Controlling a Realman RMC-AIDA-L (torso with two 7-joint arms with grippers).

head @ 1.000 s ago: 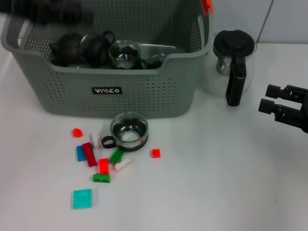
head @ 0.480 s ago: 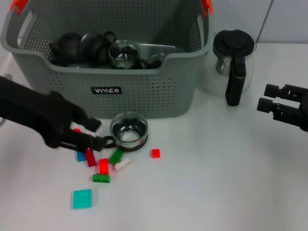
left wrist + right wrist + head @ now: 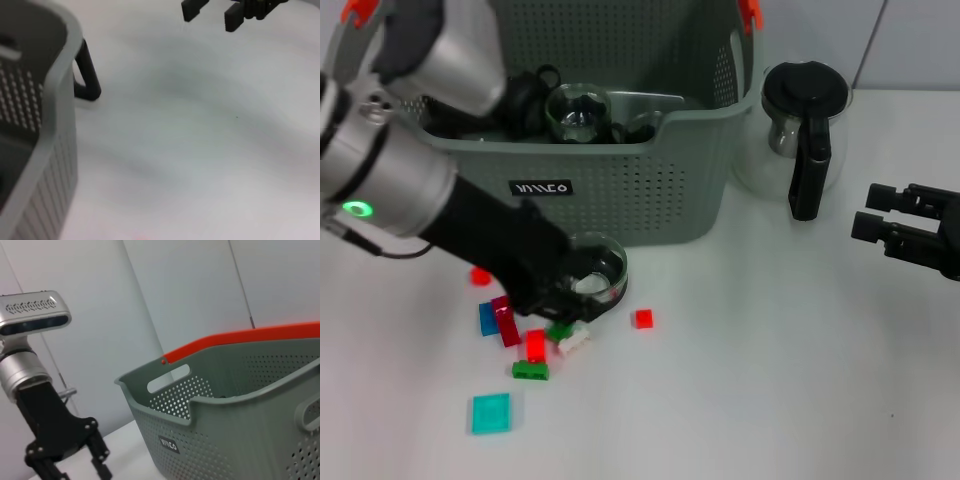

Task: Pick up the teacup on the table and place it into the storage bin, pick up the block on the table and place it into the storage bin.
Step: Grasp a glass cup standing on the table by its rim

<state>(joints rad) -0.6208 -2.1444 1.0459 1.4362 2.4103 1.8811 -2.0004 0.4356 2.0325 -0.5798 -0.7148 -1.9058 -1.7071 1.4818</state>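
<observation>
My left tool down at teacup, near side of bin; grip state, part open. My right tool part open, idle, far right over bench.

The bin was grey-green, dotted with holes, with orange clips and a black label lettered white. Blocks were red, green, blue, white and teal on the white desk.
</observation>
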